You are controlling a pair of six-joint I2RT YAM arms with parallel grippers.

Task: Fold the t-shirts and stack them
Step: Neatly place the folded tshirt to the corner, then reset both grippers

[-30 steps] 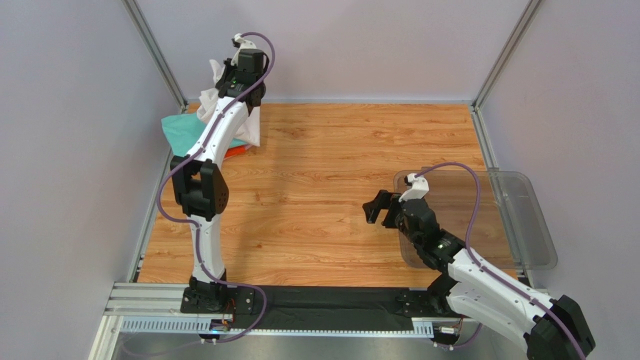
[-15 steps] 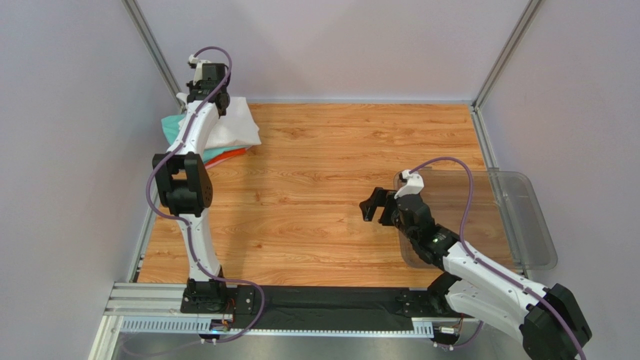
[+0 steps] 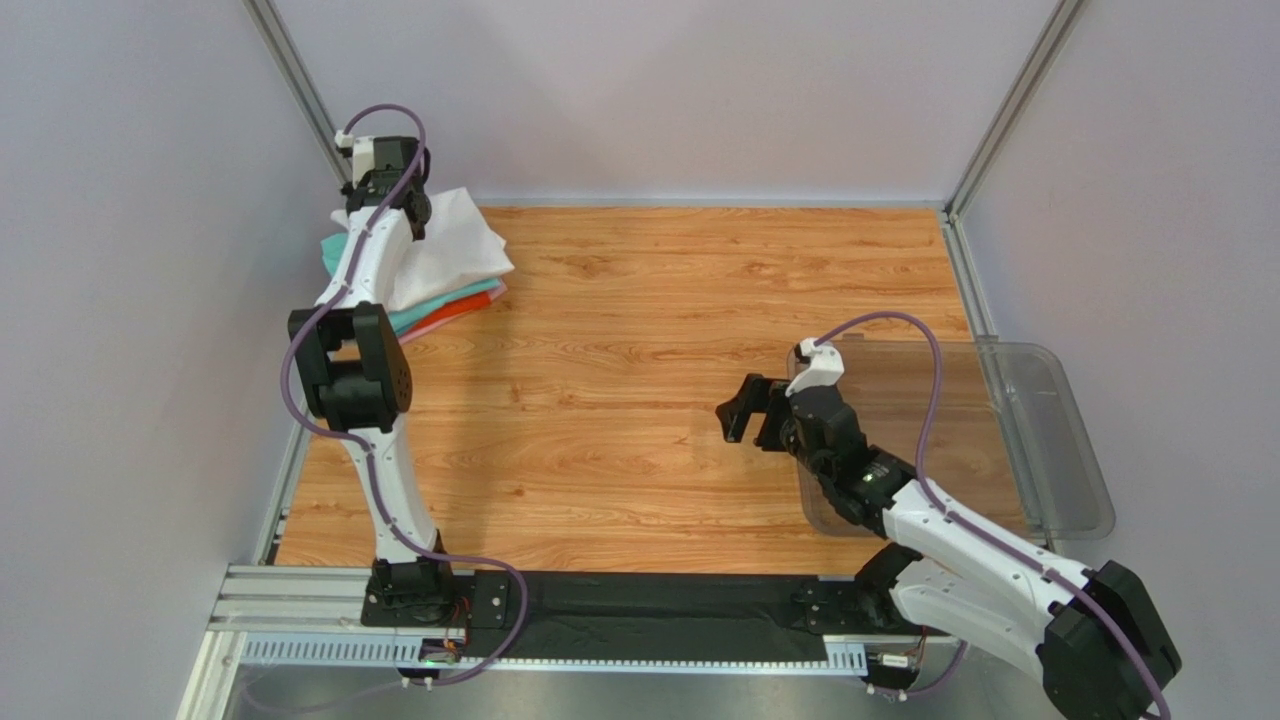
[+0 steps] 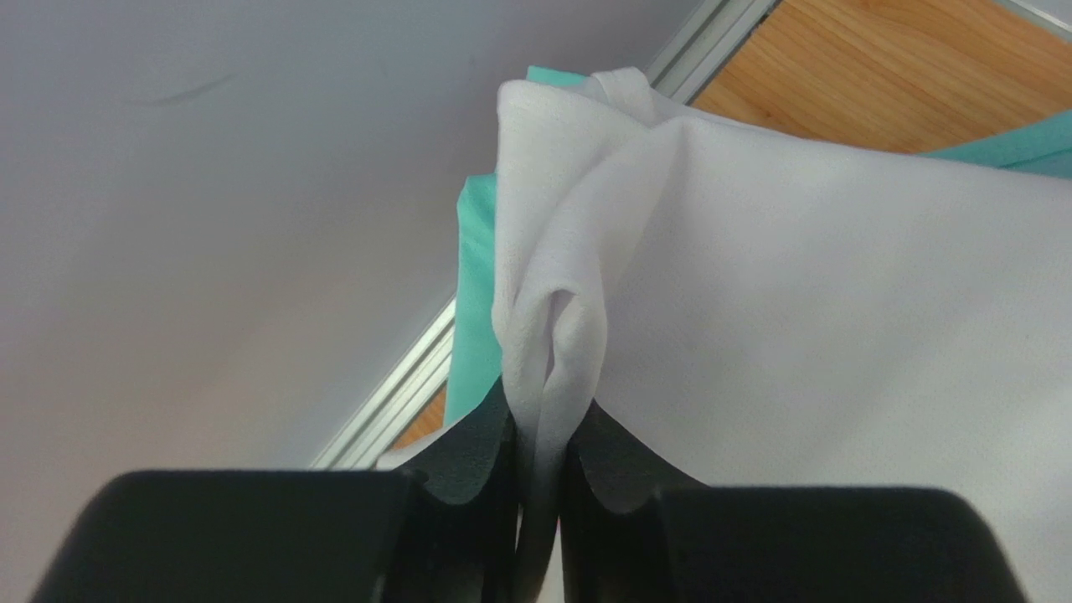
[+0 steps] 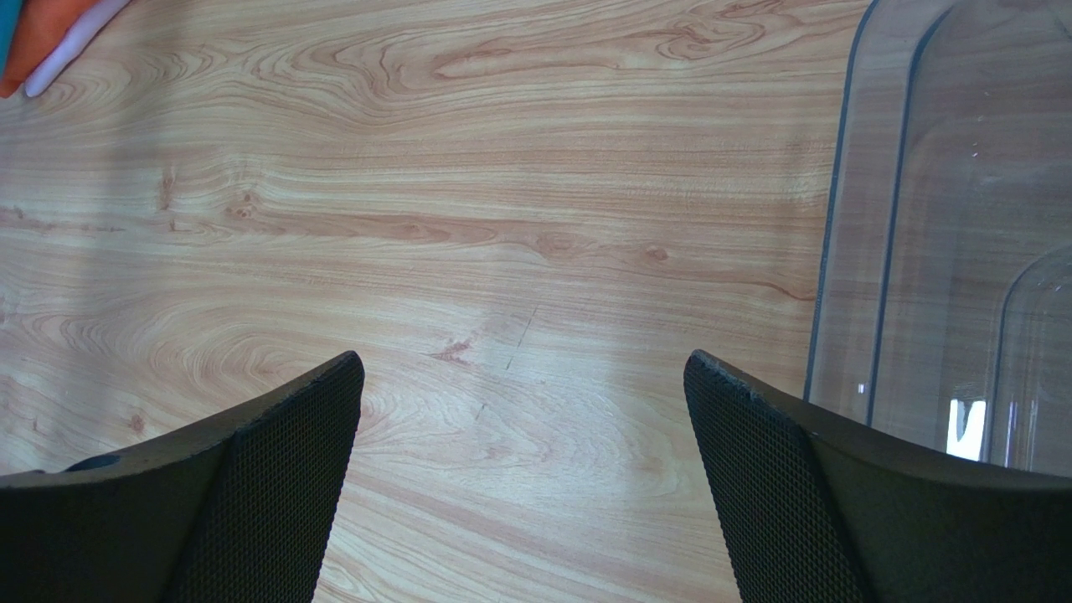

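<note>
White t-shirt (image 3: pixel 451 248) spread rightward, corner pinched in left tool (image 4: pixel 539 440)

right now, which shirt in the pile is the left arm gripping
The white t-shirt, top of the pile: a fold of it is pinched between the left fingers. The teal t-shirt and the orange-red t-shirt lie underneath it.

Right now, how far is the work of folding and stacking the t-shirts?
Looks done: the teal t-shirt and orange-red t-shirt lie stacked in the far left corner, the white t-shirt on top. In hand: the left gripper is shut on a fold of that white shirt. Left: letting go. The right gripper hangs open over the table, holding nothing.
</note>
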